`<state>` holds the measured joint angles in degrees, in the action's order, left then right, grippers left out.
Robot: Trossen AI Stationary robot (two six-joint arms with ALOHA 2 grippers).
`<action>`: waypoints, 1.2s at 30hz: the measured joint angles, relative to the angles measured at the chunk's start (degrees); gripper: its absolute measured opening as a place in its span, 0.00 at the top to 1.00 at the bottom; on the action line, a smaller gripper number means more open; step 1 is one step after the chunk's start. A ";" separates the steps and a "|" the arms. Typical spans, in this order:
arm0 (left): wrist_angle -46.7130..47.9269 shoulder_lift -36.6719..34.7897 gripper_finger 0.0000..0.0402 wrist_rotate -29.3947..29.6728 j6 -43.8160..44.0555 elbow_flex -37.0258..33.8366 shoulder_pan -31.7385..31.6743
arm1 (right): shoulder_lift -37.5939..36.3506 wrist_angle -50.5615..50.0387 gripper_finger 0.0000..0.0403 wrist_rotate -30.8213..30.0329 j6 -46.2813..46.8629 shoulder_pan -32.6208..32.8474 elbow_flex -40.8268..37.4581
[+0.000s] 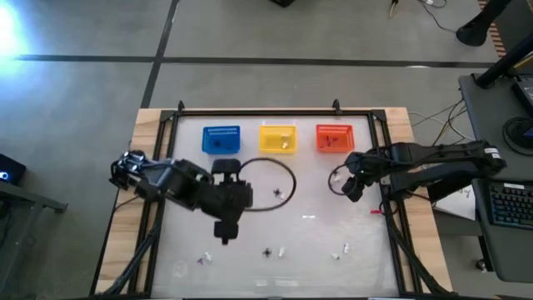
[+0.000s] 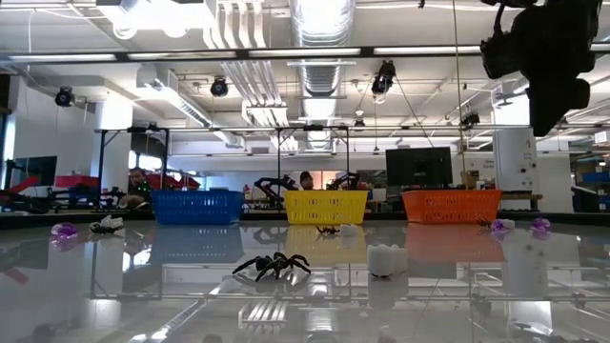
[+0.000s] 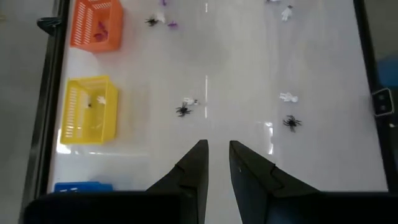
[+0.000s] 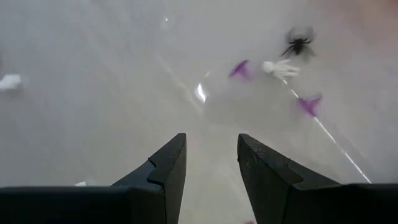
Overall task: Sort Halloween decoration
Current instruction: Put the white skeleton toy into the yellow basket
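Note:
The Halloween decoration lies scattered on the white table. In the high view, one black spider sits mid-table. Another spider, whitish pieces and a purple piece lie toward the near edge. My left gripper hovers nearly closed above the table left of centre, with a spider and a white piece ahead of its fingertips. My right gripper hovers open in front of the orange basket. Its wrist view shows a spider, a white piece and two purple pieces.
Three plastic baskets stand in a row at the far edge: blue, yellow and orange, the last two with small pieces inside. A black cable loops over the table centre. A dark frame rail borders the table.

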<state>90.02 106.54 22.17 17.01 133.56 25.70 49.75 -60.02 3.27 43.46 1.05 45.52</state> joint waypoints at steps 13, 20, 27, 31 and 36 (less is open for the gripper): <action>-0.06 -1.47 0.88 4.44 12.62 -15.21 6.33 | 12.01 10.45 0.66 0.32 0.15 9.35 -1.17; -3.70 -1.73 0.88 4.46 14.11 -23.75 7.59 | 18.56 14.26 0.66 4.49 -1.94 12.30 -1.18; -10.89 -2.59 0.88 4.48 13.83 -32.67 7.75 | 19.79 21.61 0.66 2.50 -0.58 18.66 -1.12; -13.94 -2.67 0.88 4.38 14.99 -35.68 7.85 | 19.33 22.66 0.66 1.16 2.01 21.56 -0.09; -19.58 -3.23 0.88 5.88 15.05 -38.30 8.40 | 19.37 22.73 0.66 -1.11 4.33 24.81 0.80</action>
<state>70.43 103.31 28.05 32.06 95.26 34.10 69.12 -37.29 2.16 47.79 25.86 46.32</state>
